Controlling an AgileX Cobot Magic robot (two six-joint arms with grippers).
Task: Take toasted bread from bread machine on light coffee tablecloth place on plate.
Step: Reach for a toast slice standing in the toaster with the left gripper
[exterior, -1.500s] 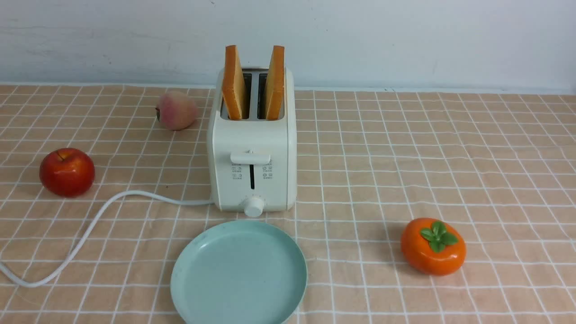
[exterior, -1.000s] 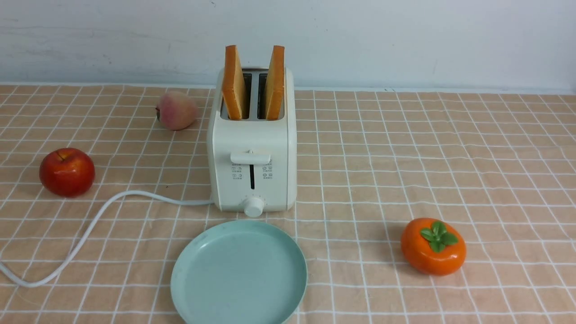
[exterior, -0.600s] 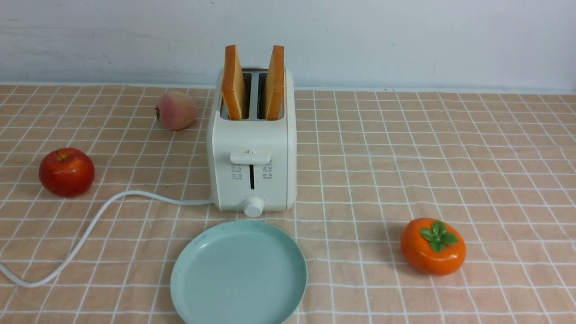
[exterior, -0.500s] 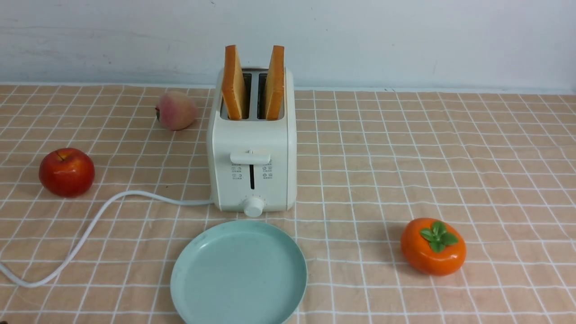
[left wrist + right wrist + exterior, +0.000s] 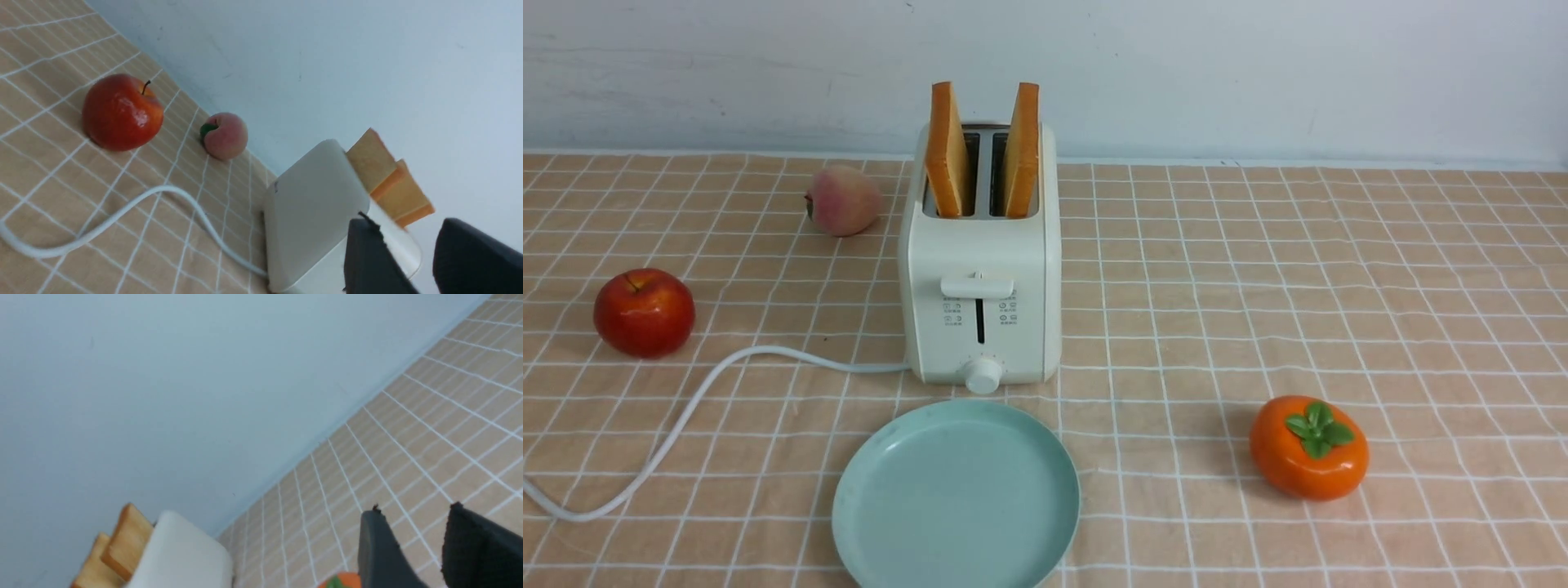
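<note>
Both pieces of toast stand upright in the toaster (image 5: pixel 980 286). The left slice (image 5: pixel 947 151) and the right slice (image 5: pixel 1022 151) each sit in their own slot, with their upper halves above the top. Nothing holds either one. The left gripper (image 5: pixel 406 228) has its two dark fingers spread with nothing between them. In its wrist view the toaster's side and both slices show beyond the fingertips, clear of them. The right gripper (image 5: pixel 414 514) is also spread and empty. It hangs over the cloth (image 5: pixel 1217 286), with the toaster and slices off to one side, well apart. The plate (image 5: pixel 956 498) lies bare just in front of the toaster, near its knob. The tan cloth, gridded with thin white lines, covers the table up to a pale wall (image 5: pixel 1258 73). A red apple (image 5: pixel 644 312) sits far to the left and a peach (image 5: pixel 841 200) lies near the toaster's left rear. An orange persimmon (image 5: pixel 1308 447) rests to the right of the plate. A white cord (image 5: pixel 686 416) curves from the toaster's left base to the near left edge.
</note>
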